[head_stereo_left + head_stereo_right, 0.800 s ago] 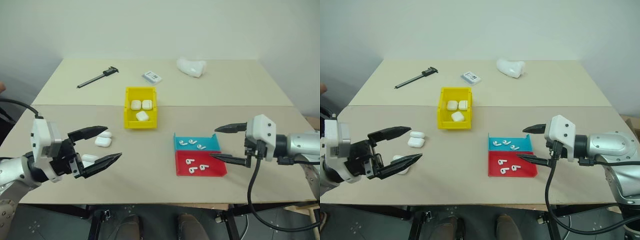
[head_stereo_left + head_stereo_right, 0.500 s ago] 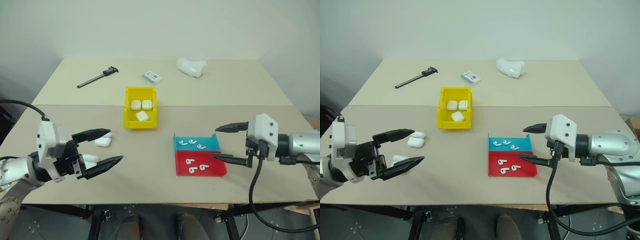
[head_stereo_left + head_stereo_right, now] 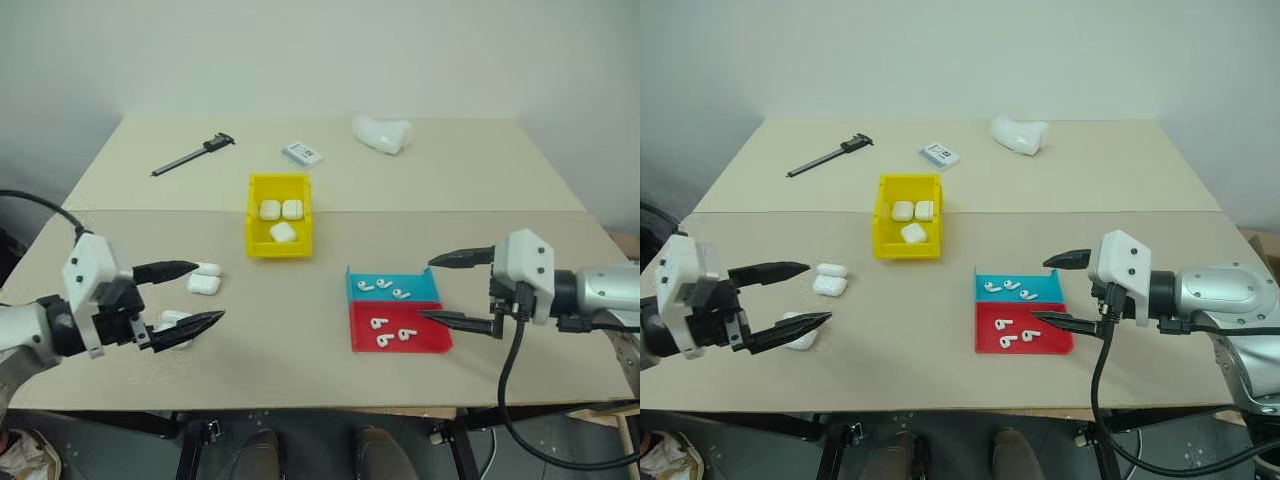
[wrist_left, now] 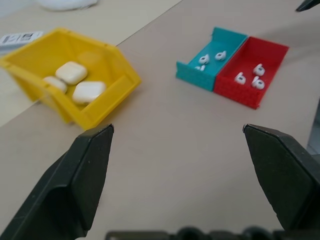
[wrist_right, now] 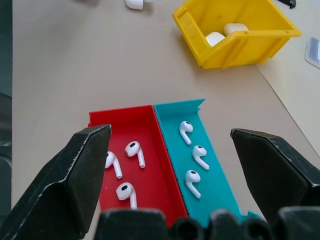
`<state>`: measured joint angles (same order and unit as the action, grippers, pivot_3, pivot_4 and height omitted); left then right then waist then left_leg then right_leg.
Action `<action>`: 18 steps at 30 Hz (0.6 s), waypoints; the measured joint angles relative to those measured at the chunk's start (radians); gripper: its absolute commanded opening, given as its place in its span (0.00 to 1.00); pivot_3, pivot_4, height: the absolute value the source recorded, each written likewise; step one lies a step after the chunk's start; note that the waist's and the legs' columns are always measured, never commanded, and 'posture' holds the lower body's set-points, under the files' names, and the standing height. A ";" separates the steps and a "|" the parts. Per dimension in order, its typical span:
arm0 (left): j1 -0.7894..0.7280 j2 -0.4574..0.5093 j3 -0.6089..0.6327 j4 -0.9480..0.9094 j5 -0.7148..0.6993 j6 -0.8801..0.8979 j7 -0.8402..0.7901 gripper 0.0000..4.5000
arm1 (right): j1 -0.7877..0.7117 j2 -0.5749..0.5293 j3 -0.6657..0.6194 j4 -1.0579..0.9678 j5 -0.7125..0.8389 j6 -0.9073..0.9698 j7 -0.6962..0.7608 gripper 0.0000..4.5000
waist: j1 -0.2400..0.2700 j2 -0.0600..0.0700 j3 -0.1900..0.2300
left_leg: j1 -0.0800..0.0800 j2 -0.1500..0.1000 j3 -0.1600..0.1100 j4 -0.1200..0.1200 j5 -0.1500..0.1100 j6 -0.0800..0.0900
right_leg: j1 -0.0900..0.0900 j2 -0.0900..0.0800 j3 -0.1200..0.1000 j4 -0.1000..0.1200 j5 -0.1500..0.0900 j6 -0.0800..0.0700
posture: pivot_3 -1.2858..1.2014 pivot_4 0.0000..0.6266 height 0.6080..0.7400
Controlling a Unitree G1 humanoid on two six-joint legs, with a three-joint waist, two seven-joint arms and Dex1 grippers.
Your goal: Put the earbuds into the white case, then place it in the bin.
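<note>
- My left gripper [image 3: 187, 296] hovers near the table's left edge, fingers spread wide and empty, by the loose white cases [image 3: 204, 285].
- My right gripper [image 3: 452, 289] hovers spread at the right end of the trays, holding nothing.
- The earbuds [image 5: 192, 150] lie in the teal tray [image 3: 419, 284] and red tray [image 3: 428, 338], toward the front edge.
- The yellow bin [image 3: 279, 247], mid-table, holds three cases.

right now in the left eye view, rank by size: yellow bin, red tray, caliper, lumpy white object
1. yellow bin
2. red tray, close to the bin in area, and nearer the camera, so this order is unsure
3. caliper, long but thin
4. lumpy white object, shorter than the caliper but bulkier, at the far edge, so these two are also unsure
</note>
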<state>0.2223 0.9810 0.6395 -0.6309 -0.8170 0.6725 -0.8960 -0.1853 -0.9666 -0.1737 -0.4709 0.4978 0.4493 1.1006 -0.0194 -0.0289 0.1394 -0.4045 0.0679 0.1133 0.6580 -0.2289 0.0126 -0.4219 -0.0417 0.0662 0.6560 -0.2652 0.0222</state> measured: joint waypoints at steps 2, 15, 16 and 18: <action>0.020 0.040 0.042 -0.022 -0.008 0.082 0.021 1.00 | 0.013 0.012 0.000 -0.021 0.011 0.015 -0.016 0.99 | 0.003 -0.001 0.001 | 0.000 0.000 0.000 0.000 0.000 0.000 | 0.000 0.000 0.000 0.001 0.000 0.000 | 0.52 0.24 1.00; -0.264 0.481 -0.062 0.133 -0.236 0.850 0.192 1.00 | 0.036 0.089 0.067 -0.073 0.036 0.035 -0.079 0.99 | 0.001 -0.002 0.002 | 0.004 -0.001 0.000 -0.006 0.001 -0.002 | -0.001 0.001 0.000 0.002 -0.003 -0.003 | 0.52 0.24 1.00; -0.326 0.487 -0.120 0.160 -0.237 0.883 0.219 1.00 | 0.036 0.104 0.082 -0.078 0.035 0.035 -0.089 0.99 | 0.004 -0.002 0.002 | 0.004 -0.001 0.000 -0.006 0.001 -0.002 | -0.001 0.001 0.000 0.002 -0.003 -0.003 | 0.52 0.24 1.00; -0.391 0.511 -0.208 0.199 -0.246 0.915 0.242 1.00 | 0.038 0.123 0.094 -0.095 0.035 0.035 -0.102 0.99 | 0.005 -0.003 0.002 | 0.004 -0.001 0.001 -0.006 0.001 -0.002 | -0.001 0.001 0.000 0.002 -0.003 -0.003 | 0.52 0.24 1.00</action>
<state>-0.1689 1.4920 0.4316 -0.4315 -1.0627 1.5872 -0.6536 -0.1468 -0.8432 -0.0799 -0.5662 0.5333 0.4842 0.9983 -0.0142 -0.0316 0.1416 -0.4007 0.0664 0.1140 0.6524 -0.2277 0.0108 -0.4225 -0.0407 0.0658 0.6580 -0.2682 0.0188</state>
